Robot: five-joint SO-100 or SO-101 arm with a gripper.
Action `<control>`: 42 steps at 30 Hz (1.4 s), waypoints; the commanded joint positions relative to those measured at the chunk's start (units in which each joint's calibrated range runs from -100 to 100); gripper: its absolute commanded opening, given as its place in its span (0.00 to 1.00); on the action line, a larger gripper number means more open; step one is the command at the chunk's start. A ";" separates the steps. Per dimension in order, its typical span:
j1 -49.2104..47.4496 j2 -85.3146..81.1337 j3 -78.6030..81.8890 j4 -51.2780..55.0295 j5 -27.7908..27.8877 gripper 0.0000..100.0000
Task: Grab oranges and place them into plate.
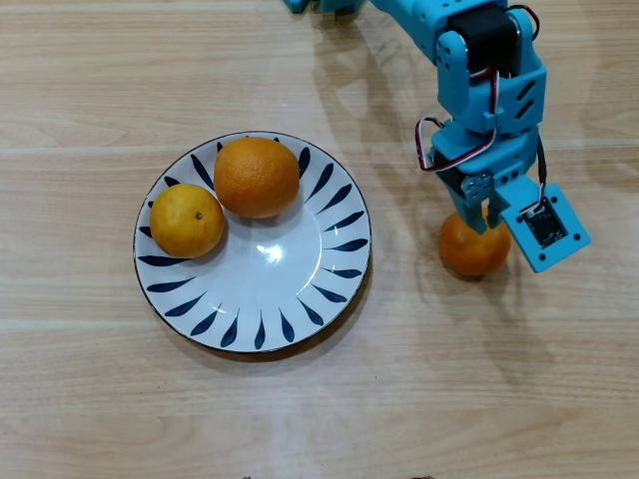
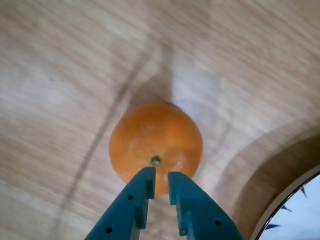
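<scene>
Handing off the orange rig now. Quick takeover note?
Tool: over the third orange, fingers nearly together above its stem dot, not around it. No grasp visible.
Plate: holds the large orange and a smaller orange, both on its upper left in the overhead view.
Third orange sits on the table, right of the plate in the overhead view.
Done: two in.
Left: open wider, grasp the third, move it to the bare part of the plate.
</scene>
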 commanded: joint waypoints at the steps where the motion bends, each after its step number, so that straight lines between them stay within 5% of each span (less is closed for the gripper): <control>1: 0.38 -0.69 -2.76 -1.25 -0.73 0.04; 5: -0.43 -1.37 -2.67 -0.82 -4.44 0.07; 12: -3.33 -3.57 -2.58 -1.17 -5.23 0.42; 21: -5.19 -4.41 5.12 -1.77 -7.01 0.43; 31: -6.07 -9.74 28.66 -19.65 -7.06 0.42; 42: -6.64 -8.98 33.00 -28.33 -7.53 0.42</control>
